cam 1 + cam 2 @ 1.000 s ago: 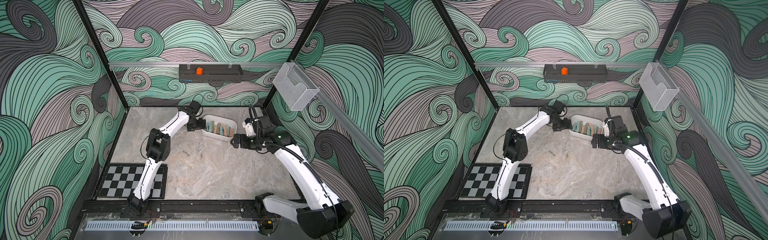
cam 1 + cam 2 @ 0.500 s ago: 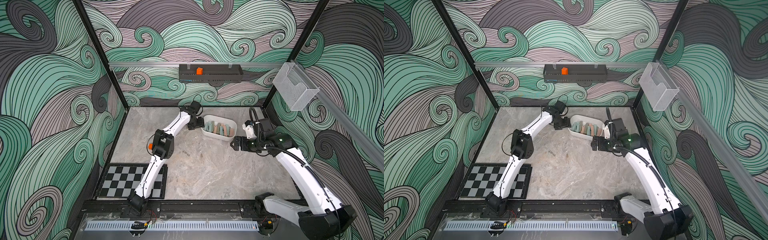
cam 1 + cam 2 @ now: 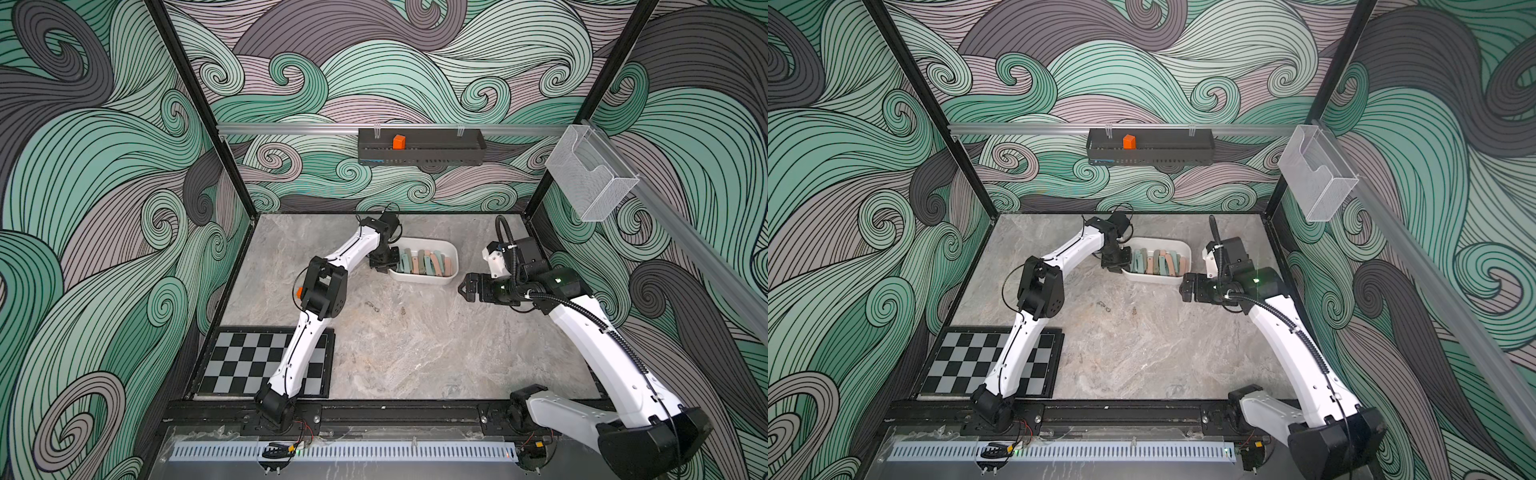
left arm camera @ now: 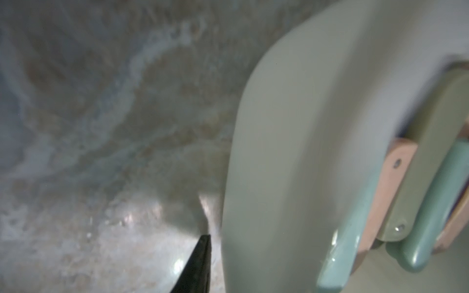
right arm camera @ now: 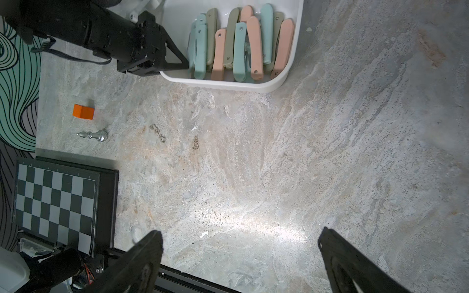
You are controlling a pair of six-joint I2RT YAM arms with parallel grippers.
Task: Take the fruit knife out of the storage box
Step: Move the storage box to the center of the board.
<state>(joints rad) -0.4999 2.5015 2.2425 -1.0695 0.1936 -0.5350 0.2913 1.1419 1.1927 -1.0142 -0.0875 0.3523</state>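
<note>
Knives (image 5: 255, 48) in box (image 5: 228, 85): folded, light, stiff, smooth handles, prob. slippery; pinch mid-handle. L gripper (image 3: 385, 269) at box's end wall, grip can't tell. R gripper (image 5: 239, 234) wide, empty.

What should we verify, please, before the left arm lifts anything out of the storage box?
1. Left end effector at the storage box end: ok.
2. Left fingers both inside the box wall: not ok; the one in view sits outside it.
3. Teal fruit knife gripped: cannot tell.
4. Right end effector open, apart from the box: ok.
5. Box resting flat on the table: ok.
</note>
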